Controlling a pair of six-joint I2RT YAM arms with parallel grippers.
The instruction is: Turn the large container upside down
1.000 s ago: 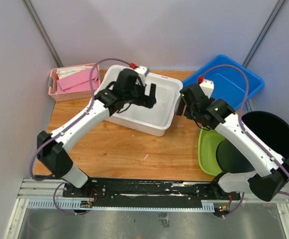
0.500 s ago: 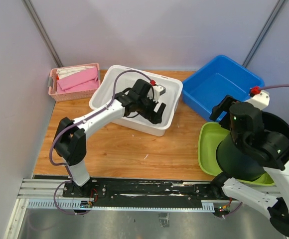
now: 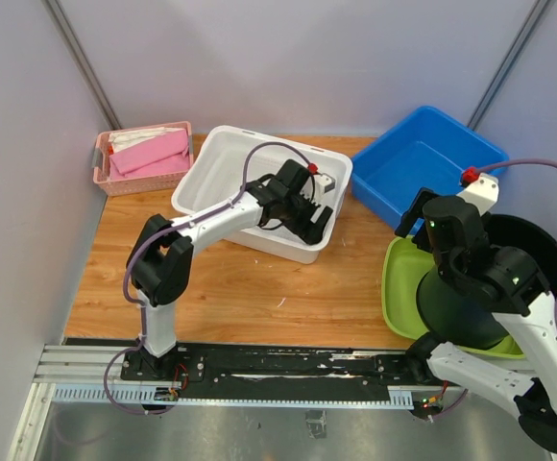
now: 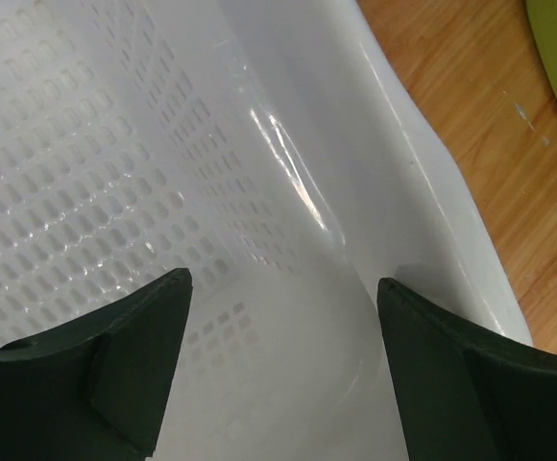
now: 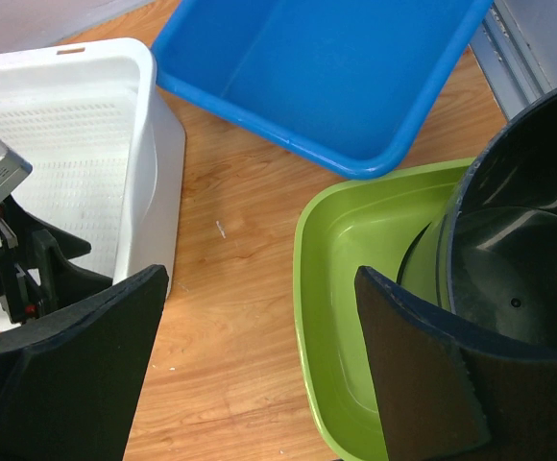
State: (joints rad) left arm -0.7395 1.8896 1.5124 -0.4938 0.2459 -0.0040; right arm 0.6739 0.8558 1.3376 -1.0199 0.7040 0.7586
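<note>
The large white perforated container [image 3: 223, 178] stands upright at the back middle of the table. My left gripper [image 3: 315, 219] is open and empty inside it, low at its right near corner; the left wrist view shows the fingers [image 4: 139, 355] spread before the inner wall [image 4: 288, 173]. My right gripper [image 3: 415, 213] is open and empty, held high over the table between the white container and the green tub. The right wrist view shows the container's right wall [image 5: 158, 173] and the left gripper [image 5: 29, 269] in it.
A blue bin [image 3: 423, 163] sits at the back right. A green tub [image 3: 401, 288] with a black bucket [image 3: 471, 307] is at the right front. A pink basket [image 3: 144, 158] sits at the back left. Bare wood [image 5: 230, 317] lies between the containers.
The left gripper has moved right and down into the white container's right near corner. The right arm has pulled back from the container's side and risen over the green tub.
</note>
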